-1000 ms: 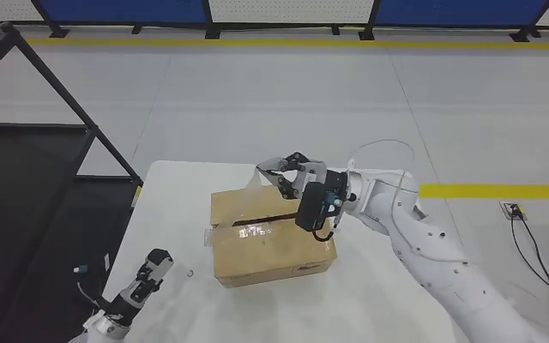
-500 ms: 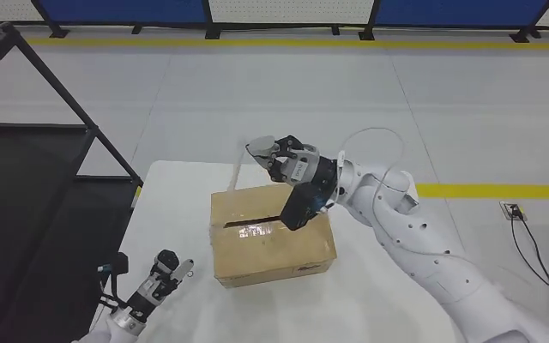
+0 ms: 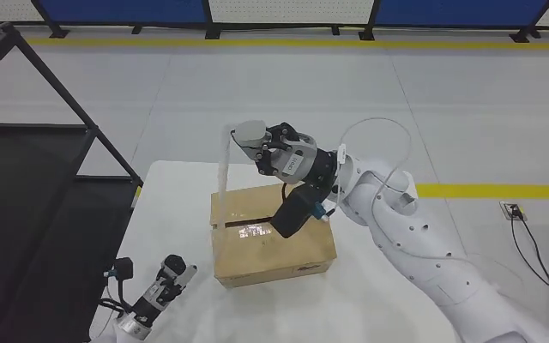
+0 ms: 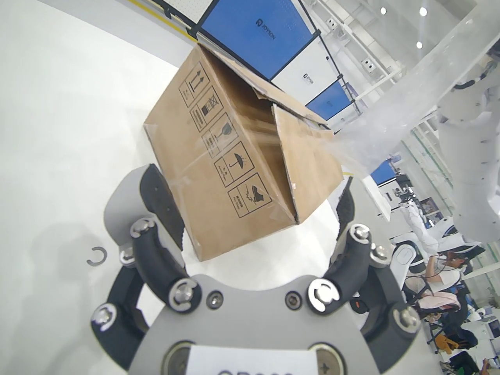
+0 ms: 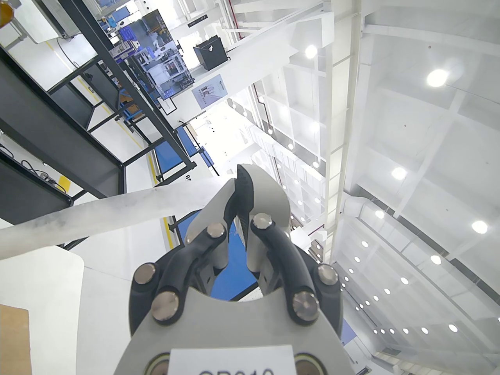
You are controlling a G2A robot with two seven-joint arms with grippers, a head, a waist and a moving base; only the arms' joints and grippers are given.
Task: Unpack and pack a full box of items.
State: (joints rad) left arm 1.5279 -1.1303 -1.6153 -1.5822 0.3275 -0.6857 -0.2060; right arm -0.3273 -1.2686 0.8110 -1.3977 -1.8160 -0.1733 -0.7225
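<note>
Nearest to the robot, the left gripper [image 4: 250,197] sits low over the near-left part of the table [image 3: 167,206]. Its jaws are wide apart and hold nothing, and it faces a corner of the cardboard box [image 3: 273,244]. A small metal ring [image 4: 97,256] lies on the table just beside it. The box stands in the middle of the table with its top flaps down. Farther on, above the far-left edge of the box, the right gripper [image 5: 241,187] is pinched tight on one end of a strip of clear tape [image 3: 224,171]. The strip runs down from it to the left top edge of the box. The step in hand is, I think, peeling off the seal. To do it well, the pull should be even and along the seam, so that the strip does not tear. The free gripper could press the box down, because the box may lift with the tape.
</note>
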